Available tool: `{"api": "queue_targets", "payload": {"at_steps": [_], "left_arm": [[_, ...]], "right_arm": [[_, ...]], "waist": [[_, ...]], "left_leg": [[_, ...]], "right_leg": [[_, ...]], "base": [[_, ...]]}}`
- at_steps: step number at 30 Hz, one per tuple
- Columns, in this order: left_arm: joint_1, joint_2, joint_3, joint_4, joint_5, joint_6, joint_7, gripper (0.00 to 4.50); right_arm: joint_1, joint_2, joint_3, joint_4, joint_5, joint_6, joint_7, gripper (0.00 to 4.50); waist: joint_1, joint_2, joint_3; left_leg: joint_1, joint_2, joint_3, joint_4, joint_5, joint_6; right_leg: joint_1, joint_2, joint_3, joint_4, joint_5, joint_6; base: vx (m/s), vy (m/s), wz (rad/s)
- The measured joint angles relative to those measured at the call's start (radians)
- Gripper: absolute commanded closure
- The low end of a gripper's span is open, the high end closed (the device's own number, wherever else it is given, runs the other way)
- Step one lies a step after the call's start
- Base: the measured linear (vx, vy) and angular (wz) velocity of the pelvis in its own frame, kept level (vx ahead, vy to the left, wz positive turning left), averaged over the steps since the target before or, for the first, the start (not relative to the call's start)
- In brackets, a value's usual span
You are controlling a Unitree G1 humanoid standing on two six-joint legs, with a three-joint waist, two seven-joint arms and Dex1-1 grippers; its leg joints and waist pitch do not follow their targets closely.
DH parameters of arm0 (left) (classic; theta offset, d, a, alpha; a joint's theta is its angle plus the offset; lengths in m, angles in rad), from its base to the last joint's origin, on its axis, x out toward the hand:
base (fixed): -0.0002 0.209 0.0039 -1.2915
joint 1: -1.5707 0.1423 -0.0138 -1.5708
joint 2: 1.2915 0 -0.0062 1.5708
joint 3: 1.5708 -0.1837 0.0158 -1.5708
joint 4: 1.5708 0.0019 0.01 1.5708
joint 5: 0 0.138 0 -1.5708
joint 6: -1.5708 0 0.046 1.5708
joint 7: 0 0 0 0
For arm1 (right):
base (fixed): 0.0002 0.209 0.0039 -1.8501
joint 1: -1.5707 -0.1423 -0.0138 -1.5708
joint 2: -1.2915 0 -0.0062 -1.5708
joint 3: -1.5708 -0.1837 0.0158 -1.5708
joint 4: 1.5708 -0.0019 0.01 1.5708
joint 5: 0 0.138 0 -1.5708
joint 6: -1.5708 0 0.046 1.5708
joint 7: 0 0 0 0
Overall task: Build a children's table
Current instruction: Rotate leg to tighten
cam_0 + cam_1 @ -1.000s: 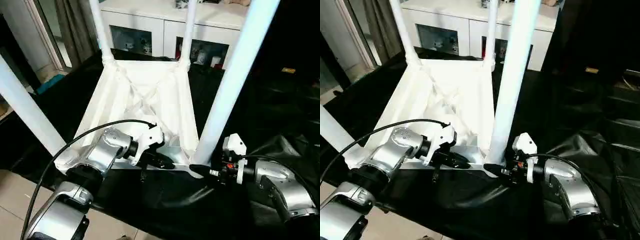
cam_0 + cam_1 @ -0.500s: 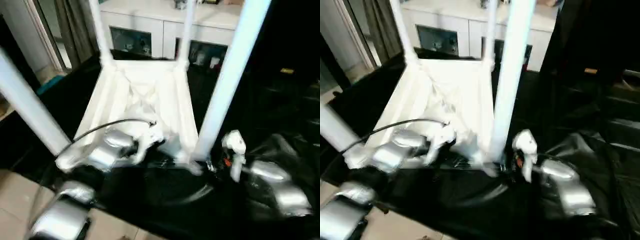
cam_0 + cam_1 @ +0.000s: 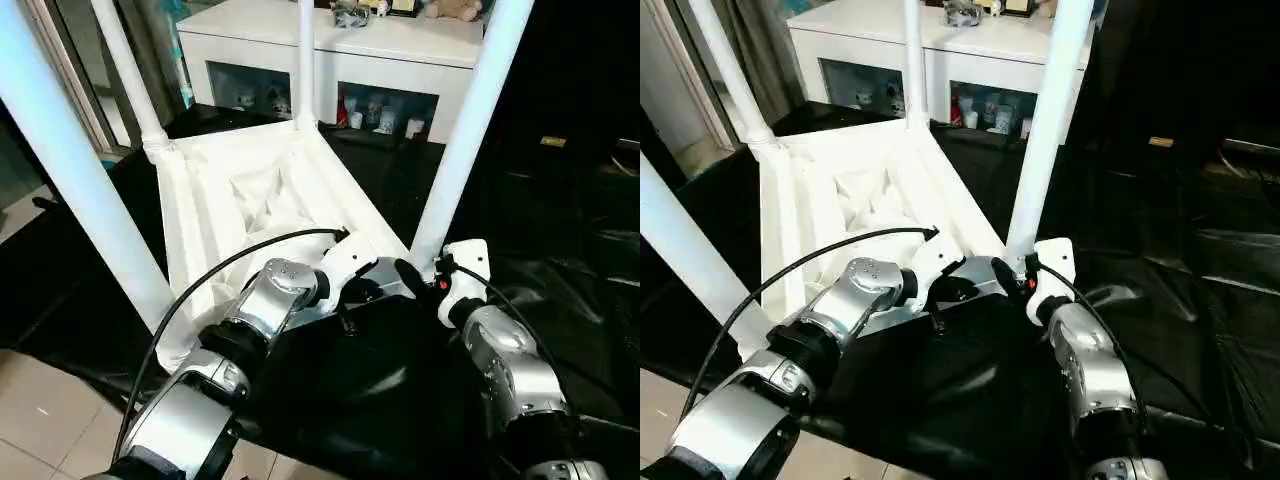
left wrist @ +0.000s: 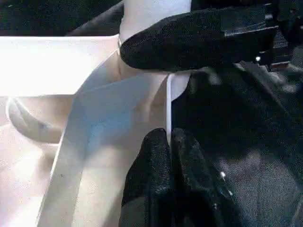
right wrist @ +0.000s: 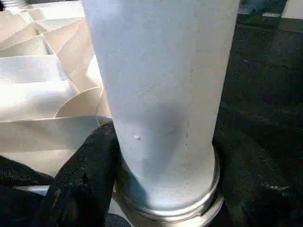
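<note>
Left wrist view: left gripper [image 4: 168, 142] pinched on top [image 3: 250, 200] rim; right gripper [image 5: 161, 189] clasps base of near right leg [image 3: 465, 140]. Top upside down on black sheet [image 3: 560, 220] — four legs upright in sockets; not yet flipped, I judge.

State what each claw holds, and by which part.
Left claw pinches the table top's rim; right claw grips the near-right leg at its base.
</note>
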Motion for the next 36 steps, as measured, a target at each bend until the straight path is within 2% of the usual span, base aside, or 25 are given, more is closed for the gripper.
{"api": "queue_targets", "payload": {"at_steps": [2,4,7,11,17,20,21,27,28,31,36], "left_arm": [[0.002,0.018,-0.013,-0.015,-0.001,-0.002,-0.034,4.50],[0.010,0.038,-0.018,-0.035,-0.004,-0.002,-0.078,4.50],[0.022,0.076,-0.025,-0.066,-0.012,-0.001,-0.156,4.50],[0.044,0.147,-0.046,-0.117,-0.023,-0.026,-0.299,4.50],[0.072,0.208,-0.070,-0.174,-0.044,-0.026,-0.448,4.50],[0.076,0.218,-0.076,-0.183,-0.052,-0.018,-0.471,4.50],[0.076,0.222,-0.076,-0.187,-0.053,-0.015,-0.477,4.50],[0.083,0.231,-0.076,-0.203,-0.056,-0.005,-0.489,4.50],[0.085,0.232,-0.076,-0.206,-0.057,-0.002,-0.492,4.50],[0.086,0.235,-0.076,-0.210,-0.058,0.003,-0.500,4.50],[0.086,0.235,-0.076,-0.211,-0.058,0.006,-0.499,4.50]], "right_arm": [[0.014,-0.045,0.021,-0.018,0.003,-0.003,0.075,1.08],[0.021,-0.093,0.039,-0.033,0.007,-0.002,0.157,0.76],[0.042,-0.184,0.075,-0.071,0.019,-0.002,0.313,0.73],[0.069,-0.256,0.094,-0.115,0.063,0.011,0.481,0.73],[0.072,-0.296,0.144,-0.168,0.107,0.039,0.640,0.73],[0.072,-0.308,0.158,-0.172,0.111,0.041,0.670,0.73],[0.074,-0.308,0.160,-0.172,0.112,0.042,0.678,1.01],[0.074,-0.308,0.158,-0.172,0.118,0.049,0.683,1.34],[0.074,-0.308,0.158,-0.172,0.119,0.049,0.684,1.54],[0.074,-0.309,0.159,-0.172,0.120,0.051,0.693,1.77],[0.075,-0.309,0.159,-0.171,0.120,0.051,0.693,1.89]], "waist": [[0.001,-0.001,0.001],[0.002,-0.002,0.001],[0.006,-0.002,0.001],[0.017,-0.002,0.001],[0.043,-0.002,0.001],[0.046,-0.002,0.002],[0.046,-0.002,0.002],[0.045,-0.002,0.002],[0.046,-0.002,0.002],[0.046,-0.002,0.002],[0.047,-0.002,0.002]], "left_leg": [[-0.001,0.000,0.000,-0.001,0.000,0.000],[-0.001,0.000,0.000,-0.003,-0.001,0.001],[-0.002,0.000,0.000,-0.006,0.000,0.004],[-0.002,0.001,-0.001,-0.008,0.000,0.005],[-0.003,0.001,0.001,-0.006,-0.001,0.003],[-0.003,0.001,0.001,-0.006,-0.001,0.003],[-0.003,0.001,0.001,-0.006,-0.001,0.003],[-0.003,0.001,0.001,-0.007,-0.001,0.003],[-0.004,0.001,0.001,-0.007,-0.001,0.003],[-0.004,0.001,0.001,-0.007,-0.001,0.003],[-0.004,0.001,0.001,-0.007,-0.001,0.004]], "right_leg": [[0.000,0.000,0.000,0.000,0.002,-0.004],[-0.001,0.000,-0.001,0.000,0.003,-0.004],[-0.002,0.001,-0.002,0.000,0.001,-0.003],[-0.003,0.002,-0.003,0.000,-0.001,-0.003],[-0.002,0.001,-0.001,0.000,-0.001,-0.003],[-0.002,0.000,0.000,0.000,-0.001,-0.003],[-0.002,0.001,0.000,0.000,-0.001,-0.003],[-0.003,0.001,-0.001,0.000,-0.001,-0.003],[-0.003,0.001,-0.001,0.000,-0.001,-0.003],[-0.004,0.001,-0.001,0.000,-0.001,-0.003],[-0.004,0.001,-0.001,0.000,-0.001,-0.003]], "base": [[0.000,0.000,0.00],[0.000,0.000,0.00],[0.000,0.000,0.00],[0.000,0.000,0.00],[0.000,0.000,0.00],[0.000,0.000,0.00],[0.000,0.000,0.00],[0.000,0.000,0.00],[0.000,0.000,0.00],[0.000,0.000,0.00],[0.000,0.000,0.00]]}}
